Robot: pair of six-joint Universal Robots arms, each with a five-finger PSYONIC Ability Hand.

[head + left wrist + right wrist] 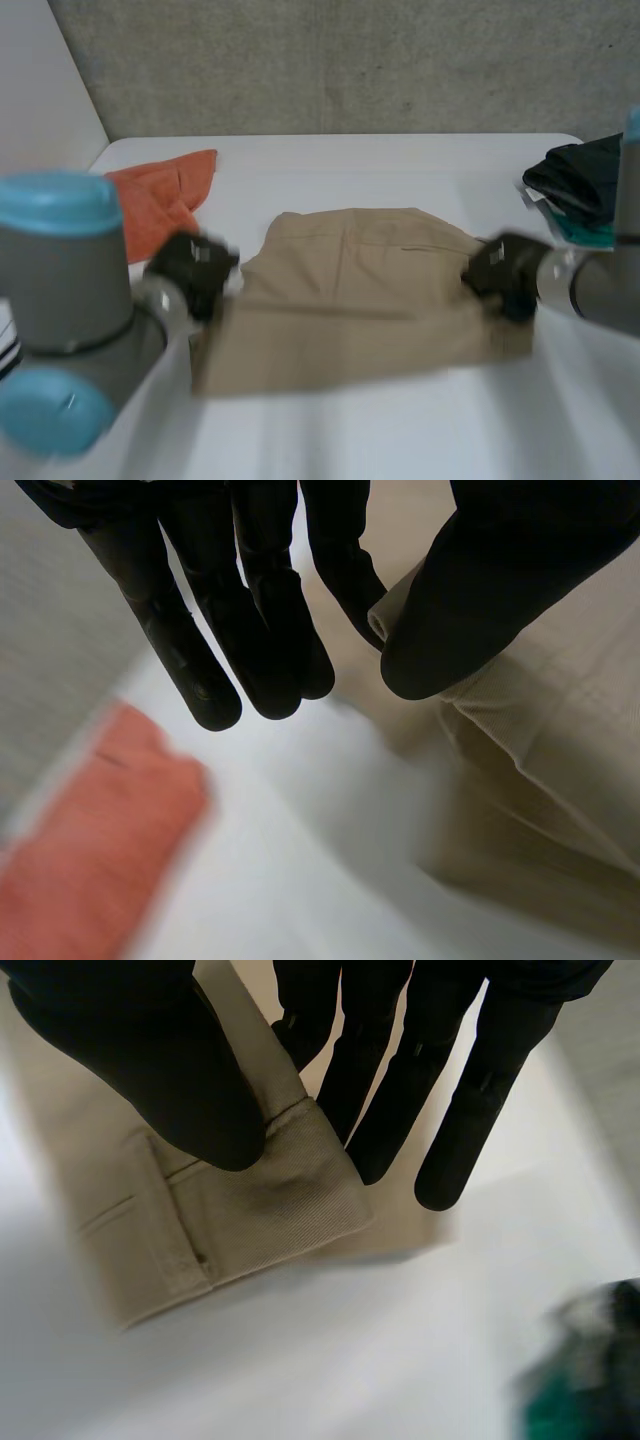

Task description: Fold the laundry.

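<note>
Tan trousers (360, 290) lie with their near part lifted in the middle of the surface (400, 430). Left hand (190, 270) pinches their left edge and right hand (500, 272) pinches the right hem, thumb against fingers. Step: swinging the gripped trousers to spread them out. Next move probably needs both edges lowered evenly and laid flat.

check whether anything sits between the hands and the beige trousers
Nothing visible does. The left hand pinches the beige trousers at one edge, the right hand at the opposite side. The orange cloth and the dark clothes lie apart from them, off to the sides.
</note>
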